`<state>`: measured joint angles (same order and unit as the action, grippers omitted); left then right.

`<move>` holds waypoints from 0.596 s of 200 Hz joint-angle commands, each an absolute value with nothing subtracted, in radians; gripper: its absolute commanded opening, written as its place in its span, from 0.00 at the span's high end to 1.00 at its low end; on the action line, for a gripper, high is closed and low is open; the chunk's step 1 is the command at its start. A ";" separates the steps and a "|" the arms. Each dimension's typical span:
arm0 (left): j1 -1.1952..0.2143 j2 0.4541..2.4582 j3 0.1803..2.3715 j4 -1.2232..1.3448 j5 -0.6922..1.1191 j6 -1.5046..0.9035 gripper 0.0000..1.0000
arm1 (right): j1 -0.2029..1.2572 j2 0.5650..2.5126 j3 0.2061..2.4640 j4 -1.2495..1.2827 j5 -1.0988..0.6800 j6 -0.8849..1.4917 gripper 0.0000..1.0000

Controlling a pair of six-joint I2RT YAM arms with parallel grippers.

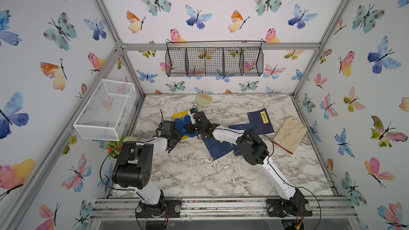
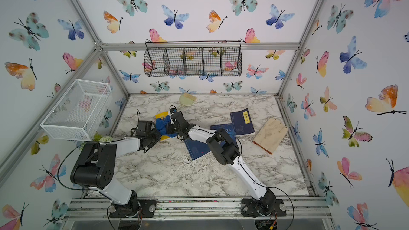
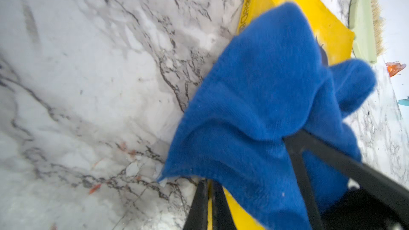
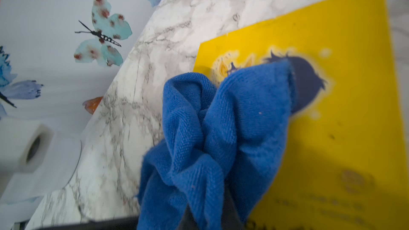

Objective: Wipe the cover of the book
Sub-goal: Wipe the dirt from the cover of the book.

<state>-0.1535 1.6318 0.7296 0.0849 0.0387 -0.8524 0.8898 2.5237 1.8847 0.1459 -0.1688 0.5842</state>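
Observation:
The book (image 1: 180, 115) (image 2: 161, 115) is yellow and lies flat at the left middle of the marble table (image 1: 199, 169). A crumpled blue cloth (image 1: 182, 124) (image 2: 162, 125) rests on its cover. My right gripper (image 1: 190, 127) reaches in from the right and is shut on the cloth (image 4: 210, 129), whose folds hide the fingers. The yellow cover (image 4: 343, 107) with a dark blue figure lies under the cloth. My left gripper (image 3: 209, 183) is shut on the near edge of the book (image 3: 287, 1), with a yellow strip showing between its two black fingers. The cloth (image 3: 265, 96) drapes over that edge.
Three dark blue books (image 1: 260, 120) (image 1: 218, 150) lie right of centre, partly under my right arm. A pale work glove (image 1: 290, 133) lies at the right, a green brush (image 1: 203, 99) at the back. A white mesh basket (image 1: 104, 109) hangs left, a black wire basket (image 1: 214, 61) on the back wall.

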 commanded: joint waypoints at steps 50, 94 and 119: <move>-0.167 1.663 0.682 -0.050 0.086 -0.850 0.93 | 0.862 2.820 2.260 -0.271 -0.072 0.556 0.99; -0.167 1.643 0.671 -0.050 0.085 -0.854 0.93 | 0.830 2.779 2.242 -0.191 -0.062 0.580 0.99; -0.167 1.640 0.681 -0.054 0.083 -0.851 0.93 | 0.832 2.669 2.057 -0.194 -0.118 0.601 0.99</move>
